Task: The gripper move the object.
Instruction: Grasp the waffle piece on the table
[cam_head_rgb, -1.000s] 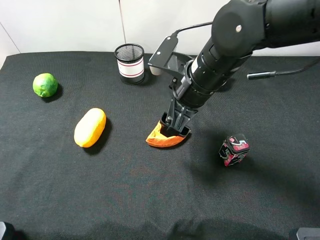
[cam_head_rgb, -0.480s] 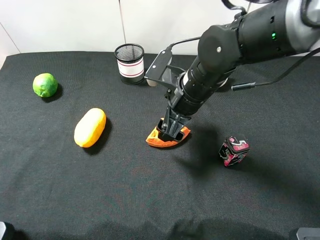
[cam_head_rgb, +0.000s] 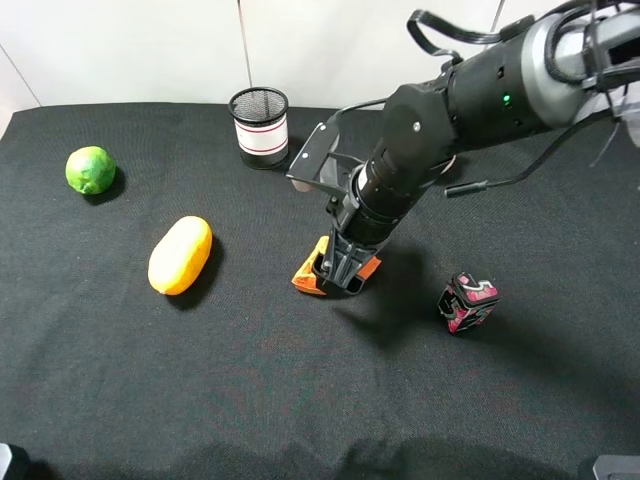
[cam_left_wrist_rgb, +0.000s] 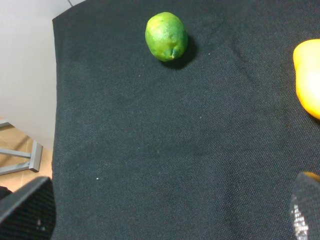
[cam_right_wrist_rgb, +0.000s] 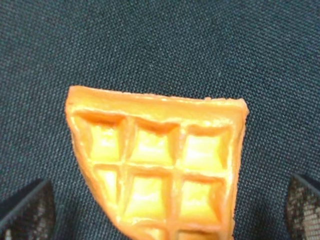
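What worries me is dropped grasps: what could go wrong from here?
The waffle slice lies untouched between the open fingers of the right gripper, its slanted edge toward one finger: closing may twist it or squeeze it out. The red and black cube sits near the arm; a swing that way could knock it.

Observing orange waffle wedge (cam_right_wrist_rgb: 159, 169) lying on black cloth, square pockets facing upward; noting black gripper (cam_head_rgb: 338, 274) straddling it, fingers spread either side.
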